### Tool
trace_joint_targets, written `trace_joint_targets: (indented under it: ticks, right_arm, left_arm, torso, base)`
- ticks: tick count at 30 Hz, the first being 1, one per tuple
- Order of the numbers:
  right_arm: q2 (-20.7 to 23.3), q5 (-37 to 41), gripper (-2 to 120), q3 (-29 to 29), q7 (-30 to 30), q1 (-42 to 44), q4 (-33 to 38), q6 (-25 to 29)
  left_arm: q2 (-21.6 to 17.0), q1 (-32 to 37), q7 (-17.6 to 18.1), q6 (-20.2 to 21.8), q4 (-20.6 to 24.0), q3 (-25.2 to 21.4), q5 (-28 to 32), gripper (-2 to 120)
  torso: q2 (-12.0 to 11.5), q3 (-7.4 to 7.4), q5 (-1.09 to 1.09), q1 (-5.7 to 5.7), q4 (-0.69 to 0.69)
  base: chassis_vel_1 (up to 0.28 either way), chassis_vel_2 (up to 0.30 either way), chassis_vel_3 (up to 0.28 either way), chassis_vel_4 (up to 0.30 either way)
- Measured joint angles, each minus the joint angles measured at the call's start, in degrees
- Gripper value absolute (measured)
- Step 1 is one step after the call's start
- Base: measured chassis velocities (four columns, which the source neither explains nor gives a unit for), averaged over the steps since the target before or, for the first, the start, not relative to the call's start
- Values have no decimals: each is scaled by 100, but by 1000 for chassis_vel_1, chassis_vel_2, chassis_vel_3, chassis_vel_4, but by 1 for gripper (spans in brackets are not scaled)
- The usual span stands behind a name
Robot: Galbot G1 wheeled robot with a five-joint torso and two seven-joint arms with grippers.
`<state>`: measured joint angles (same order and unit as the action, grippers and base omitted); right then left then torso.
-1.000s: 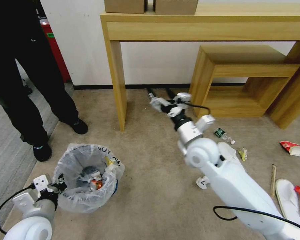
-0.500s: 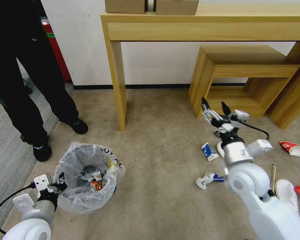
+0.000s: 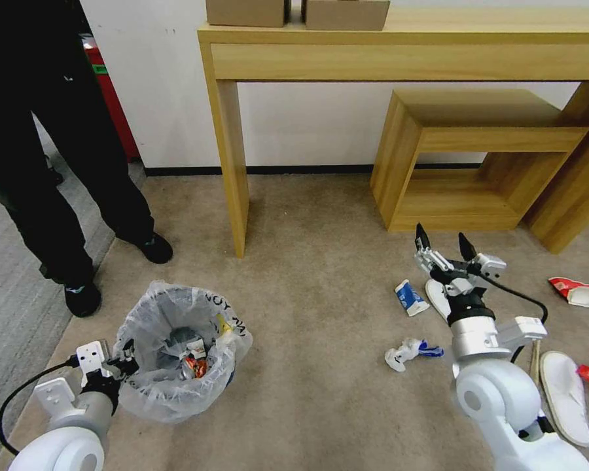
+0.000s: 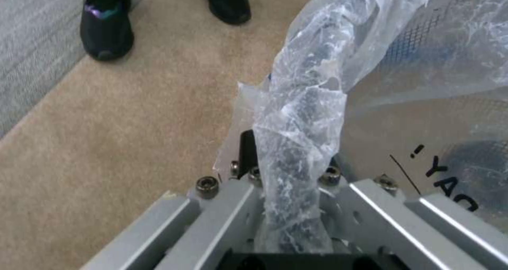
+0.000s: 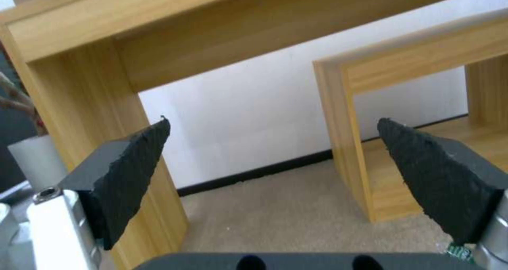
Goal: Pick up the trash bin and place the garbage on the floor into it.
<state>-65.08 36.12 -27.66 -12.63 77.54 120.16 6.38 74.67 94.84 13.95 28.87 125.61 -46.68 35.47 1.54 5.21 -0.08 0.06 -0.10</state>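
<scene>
On beige floor [image 3: 321, 275]: two slippers [image 3: 565, 392], two paper scraps [image 3: 409, 350].

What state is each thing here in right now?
trash bin: upright, partly filled
left gripper: shut on trash bin rim
right gripper: open, empty
white slipper: lying on floor
crumpled paper scrap: on floor
red wrapper: on floor

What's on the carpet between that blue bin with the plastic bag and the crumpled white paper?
Nothing: in the head view the beige carpet lies bare between the blue bag-lined trash bin and the crumpled white-blue paper scrap.
</scene>
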Motion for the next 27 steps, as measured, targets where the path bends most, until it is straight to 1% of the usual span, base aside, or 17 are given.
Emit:
trace_joint_targets:
  ticks: [1, 5, 10, 16, 27]
  right_arm:
    - [0, 0, 100, 0, 0, 0, 0, 0]
    - [-4, -62, 100, 85, -79, -65, -148, -52]
    - [35, -83, 100, 113, -130, -100, -186, -126]
    - [83, -176, 100, 104, -132, -54, -289, -78]
    - [37, -365, 100, 162, -126, -105, -470, -36]
  left_arm:
    - [0, 0, 0, 0, 0, 0, 0, 1]
    - [55, 41, -303, -31, -15, -26, -349, 1]
    - [113, 47, -418, -123, -44, -28, -381, 1]
    - [153, 46, -454, -372, -73, -30, -364, 1]
    - [197, 44, -467, -547, -137, -48, -341, 1]
  torso:
    - [0, 0, 0, 0, 0]
    - [0, 0, 0, 0, 0]
    - [0, 0, 0, 0, 0]
    - [0, 0, 0, 0, 0]
    - [0, 0, 0, 0, 0]
  base:
    - [0, 0, 0, 0]
    - [0, 0, 0, 0]
    - [0, 0, 0, 0]
    - [0, 0, 0, 0]
    - [0, 0, 0, 0]
